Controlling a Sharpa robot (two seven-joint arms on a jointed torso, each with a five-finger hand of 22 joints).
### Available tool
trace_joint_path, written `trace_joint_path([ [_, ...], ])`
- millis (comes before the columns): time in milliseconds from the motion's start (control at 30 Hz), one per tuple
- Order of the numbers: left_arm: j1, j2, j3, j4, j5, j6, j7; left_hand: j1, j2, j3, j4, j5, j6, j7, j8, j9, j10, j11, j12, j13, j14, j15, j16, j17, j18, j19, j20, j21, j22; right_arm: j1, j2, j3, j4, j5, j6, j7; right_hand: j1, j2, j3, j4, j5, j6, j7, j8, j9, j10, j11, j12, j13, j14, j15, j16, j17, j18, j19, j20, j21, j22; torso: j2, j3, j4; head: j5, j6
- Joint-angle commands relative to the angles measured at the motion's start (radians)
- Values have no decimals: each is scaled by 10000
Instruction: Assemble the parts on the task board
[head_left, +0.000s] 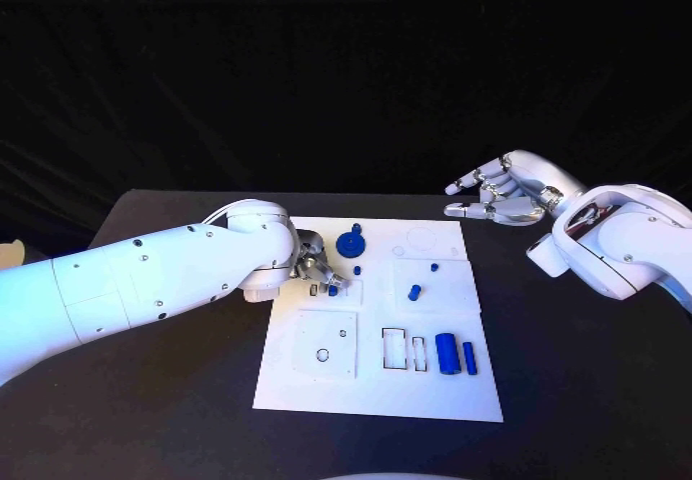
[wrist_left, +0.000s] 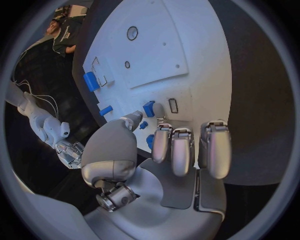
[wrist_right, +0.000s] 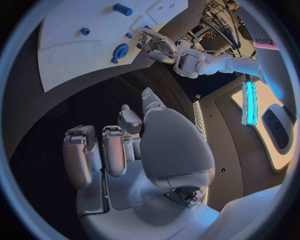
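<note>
Item: task board (head_left: 378, 385), a white plate being presented flat in the middle of the black surface (head_left: 173, 400), between the two arms, so that both hands can reach it. Parts, small and blue: a round disc-shaped part (head_left: 351, 243) is sitting near the far edge of the board; a small peg (head_left: 434, 268) and a second short piece (head_left: 414, 292) are standing in the middle field; two cylinders (head_left: 447, 353) are lying side by side next to the open rectangular slots (head_left: 394, 348) on the near side, apparently staged there for later insertion. Left hand (head_left: 317, 268): it is being held low over the left-middle part of the board, fingers curled downward toward a small blue part (wrist_left: 149, 108) beside a small rectangular recess (wrist_left: 173, 105); from the left wrist view the fingertips (wrist_left: 181, 150) are seen close to that piece, but whether it is being pinched or only approached cannot be told. Right hand (head_left: 498, 195): it is being kept raised off the far right corner of the board, fingers apart and holding nothing, presumably parked clear so the left hand's work is not being obstructed. Judged state of task: several recesses are showing unfilled, so assembly is judged to be at an early stage.
</note>
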Motion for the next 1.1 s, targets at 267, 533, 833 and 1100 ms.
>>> trace_joint_path([
  [267,-121,-434,281,549,1392,-957,-1389,-156,-40,-1226,68,-4,-309,173,-177,-186,-161,40,-205,789,1036,15,31,2632,-36,584,-1,-188,1356,-11,83,-13,-182,-44,81,58,-93,17,-49,7,-44,-84,-2,12,-10,-43,9,-33,-4,791,65,-54,1388,-69,1047,87,23,2633,-7,3,-1,40,114],
  [533,188,-814,562,664,1361,-335,-1492,951,208,-1797,-30,37,-842,464,-943,-874,-360,276,-454,523,1036,201,31,2632,-17,549,147,-265,1259,-45,132,-34,-305,-18,108,65,-92,18,-50,7,-45,-84,-2,12,-10,-43,9,-31,-3,791,65,-53,1389,-69,1047,87,23,2633,4,17,9,76,179],
  [833,673,-827,631,-130,1174,389,-1365,1611,724,-2853,31,55,-691,884,-2383,-2701,-380,667,-446,470,1036,564,31,2632,-12,548,534,-273,1278,-55,129,-41,-377,-13,58,51,-66,39,-64,2,-23,-83,-4,13,-10,-38,7,-20,2,793,63,-49,1397,-69,1047,87,23,2633,13,-2,-9,107,263],
  [1100,827,-285,635,-1132,901,278,-915,2176,974,-2953,22,62,-160,745,-2171,-2915,-328,558,-380,513,1036,488,31,2632,-29,581,489,-218,1373,-56,179,-41,-432,-13,35,57,-53,49,-71,-1,-4,-83,-6,14,-10,-39,6,-20,1,792,62,-53,1392,-69,1047,87,23,2633,9,-6,2,99,272],
])
